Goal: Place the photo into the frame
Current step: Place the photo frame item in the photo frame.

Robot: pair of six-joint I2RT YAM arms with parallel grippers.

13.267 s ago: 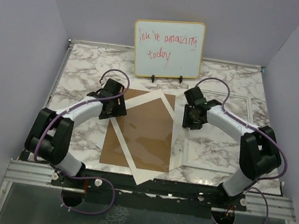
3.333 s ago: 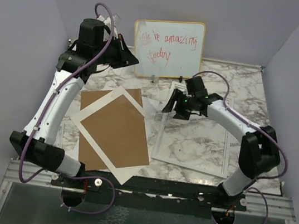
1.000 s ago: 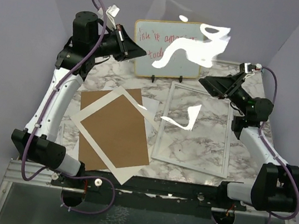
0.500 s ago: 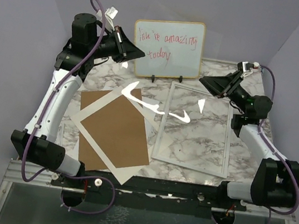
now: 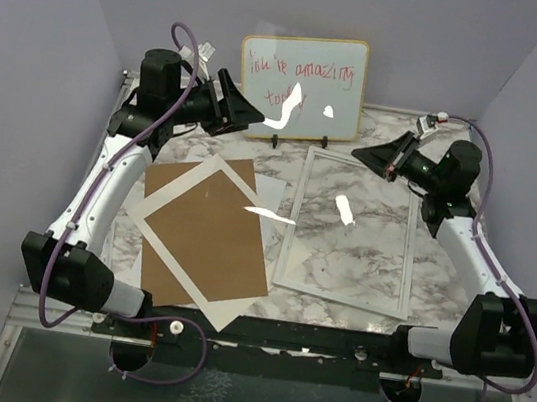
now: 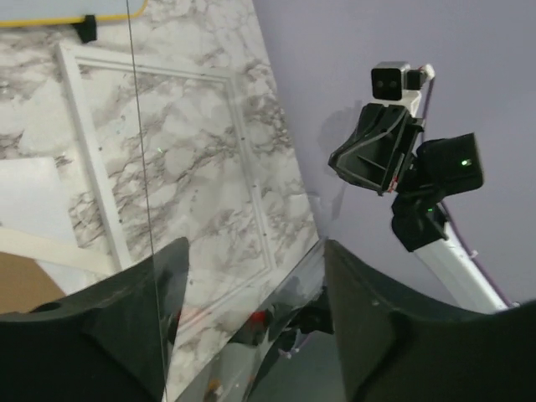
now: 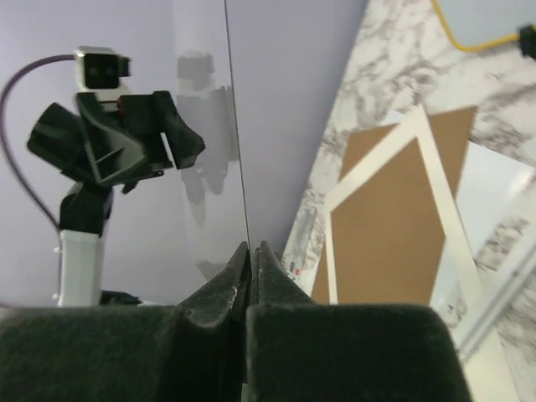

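1. The right gripper (image 7: 249,251) is clenched on one edge of the clear pane (image 5: 283,114), which hangs in the air. The left gripper (image 6: 251,335) has its jaws apart around the opposite edge.
2. Below, the frame (image 5: 290,225) lies on the marble table (image 5: 438,287) as a bare white rim.
3. The photo (image 5: 270,193) lies white side up between the frame and the white mat (image 5: 232,309), which sits on the brown backing board (image 5: 204,242).
4. As I see it, the frame is opened, but the photo is not yet in.

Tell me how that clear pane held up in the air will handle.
Likely light and thin: the clear pane shows as a hairline edge in the shut right gripper. Probably slippery: its glossy face throws glare. It may sag or swing, since the left gripper is open.
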